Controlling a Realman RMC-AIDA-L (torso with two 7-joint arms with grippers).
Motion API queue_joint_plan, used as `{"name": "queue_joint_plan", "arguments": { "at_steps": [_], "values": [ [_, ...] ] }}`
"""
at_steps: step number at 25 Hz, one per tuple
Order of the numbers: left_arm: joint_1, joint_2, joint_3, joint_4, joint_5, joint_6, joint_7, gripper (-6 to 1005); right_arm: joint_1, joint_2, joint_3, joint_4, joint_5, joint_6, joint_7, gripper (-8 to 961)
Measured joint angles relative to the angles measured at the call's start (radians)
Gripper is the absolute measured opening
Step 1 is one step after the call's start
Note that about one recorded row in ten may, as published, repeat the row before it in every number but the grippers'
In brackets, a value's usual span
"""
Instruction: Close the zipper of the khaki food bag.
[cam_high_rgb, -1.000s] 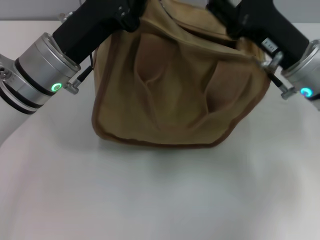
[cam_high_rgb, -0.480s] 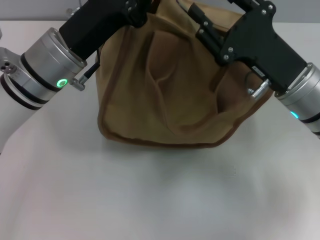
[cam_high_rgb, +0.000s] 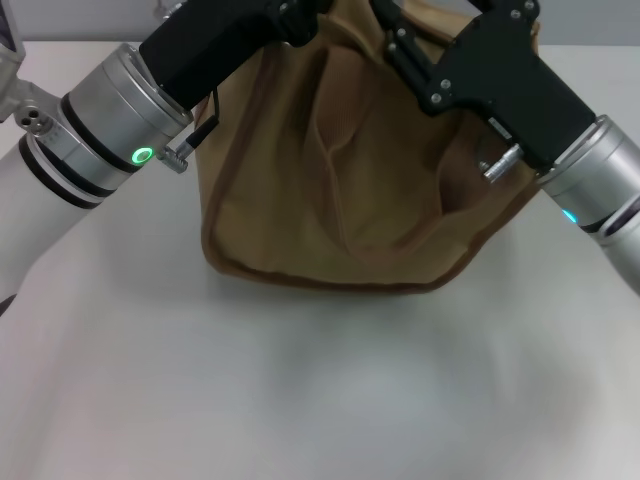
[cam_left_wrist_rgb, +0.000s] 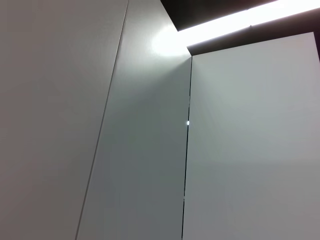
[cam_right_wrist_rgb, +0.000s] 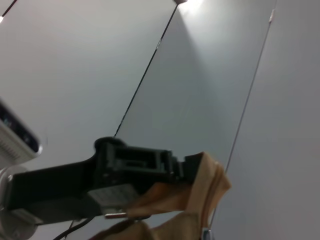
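The khaki food bag (cam_high_rgb: 340, 180) stands on the white table with its two front pockets facing me. My left gripper (cam_high_rgb: 305, 12) reaches its top left corner at the picture's upper edge. In the right wrist view that left gripper (cam_right_wrist_rgb: 187, 167) is shut on a raised corner of the bag's fabric (cam_right_wrist_rgb: 202, 195). My right gripper (cam_high_rgb: 392, 30) lies across the top middle of the bag. The zipper is on the bag's top and hidden in the head view. A small silver piece (cam_right_wrist_rgb: 205, 233) shows below the fabric; I cannot tell whether it is the pull tab.
White table (cam_high_rgb: 320, 400) spreads out in front of the bag. Both forearms flank the bag, left (cam_high_rgb: 110, 140) and right (cam_high_rgb: 590, 180). The left wrist view shows only grey wall panels (cam_left_wrist_rgb: 150, 150) and a ceiling light.
The right arm has come down a little over the bag's top. The left arm has shifted slightly right. The bag's top has been pulled up and its front now hangs in deeper folds.
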Motion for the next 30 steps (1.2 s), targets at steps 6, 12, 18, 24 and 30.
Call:
{"name": "queue_joint_plan", "arguments": {
  "at_steps": [6, 12, 18, 24, 30],
  "values": [
    [-0.005, 0.000, 0.000, -0.006, -0.001, -0.011, 0.009, 22, 0.017, 0.000, 0.047, 0.025, -0.059, 0.022, -0.074, 539],
    [-0.007, 0.000, 0.000, -0.008, 0.000, -0.011, 0.009, 22, 0.015, 0.000, 0.170, 0.045, -0.171, 0.037, -0.112, 530],
    [0.000, 0.000, 0.000, -0.008, -0.004, -0.008, 0.010, 22, 0.012, 0.000, 0.196, 0.046, -0.205, 0.064, -0.113, 521],
    [0.002, 0.000, 0.000, -0.008, -0.004, -0.007, 0.010, 22, 0.012, 0.000, 0.197, 0.053, -0.212, 0.062, -0.114, 274],
    [0.009, 0.000, 0.000, -0.007, -0.006, -0.008, 0.011, 22, 0.010, 0.000, 0.196, 0.059, -0.221, 0.056, -0.114, 106]
  ]
}}
